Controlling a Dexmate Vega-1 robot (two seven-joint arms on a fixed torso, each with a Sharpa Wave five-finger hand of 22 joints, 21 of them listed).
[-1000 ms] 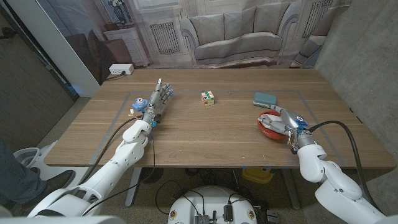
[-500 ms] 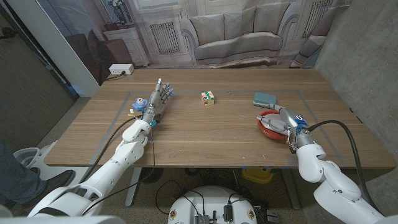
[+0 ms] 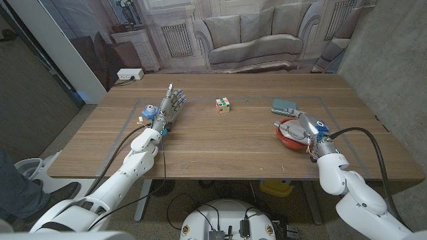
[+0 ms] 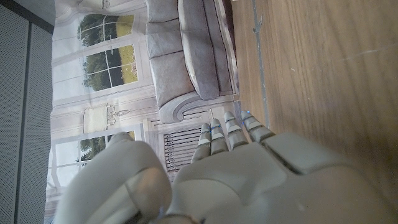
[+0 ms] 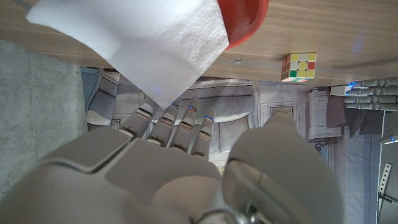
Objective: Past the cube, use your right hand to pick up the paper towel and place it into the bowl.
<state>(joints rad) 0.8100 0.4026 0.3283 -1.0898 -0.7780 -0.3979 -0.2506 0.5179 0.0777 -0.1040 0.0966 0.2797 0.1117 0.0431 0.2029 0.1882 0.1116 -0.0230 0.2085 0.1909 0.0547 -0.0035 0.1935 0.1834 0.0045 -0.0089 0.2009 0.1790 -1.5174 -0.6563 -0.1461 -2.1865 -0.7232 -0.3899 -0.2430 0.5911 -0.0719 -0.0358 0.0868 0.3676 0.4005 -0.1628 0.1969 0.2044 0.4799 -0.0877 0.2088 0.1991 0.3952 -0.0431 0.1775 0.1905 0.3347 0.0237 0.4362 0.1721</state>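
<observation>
The red bowl [image 3: 291, 135] serves as the landmark here; it sits on the wooden counter [image 3: 227, 143] toward the robot's right side. The white paper towel [image 5: 140, 43] lies in the bowl, one pointed corner hanging over the red rim [image 5: 245, 22] in the right wrist view. In the head view the towel shows as a pale patch inside the bowl, partly covered by the right hand [image 3: 305, 127].

The right hand sits over the bowl's near right edge. From its wrist camera the fingers [image 5: 168, 127] extend side by side toward the towel's overhanging corner with the thumb set apart; whether any fingertip touches or pinches the towel cannot be told, since the corner hides the tips.

A teal, flat, rounded-rectangle object [image 3: 285, 105] lies just behind the bowl. The multicoloured cube [image 3: 223, 104] stands well to the left of the bowl and further back on the counter, apart from both hands.

The left hand [image 3: 169, 107] is far to the left of the bowl, beyond the cube, standing on its edge with fingers straight and held together, holding nothing; its wrist view shows the fingertips [image 4: 227, 127] lined up beside the wood.
</observation>
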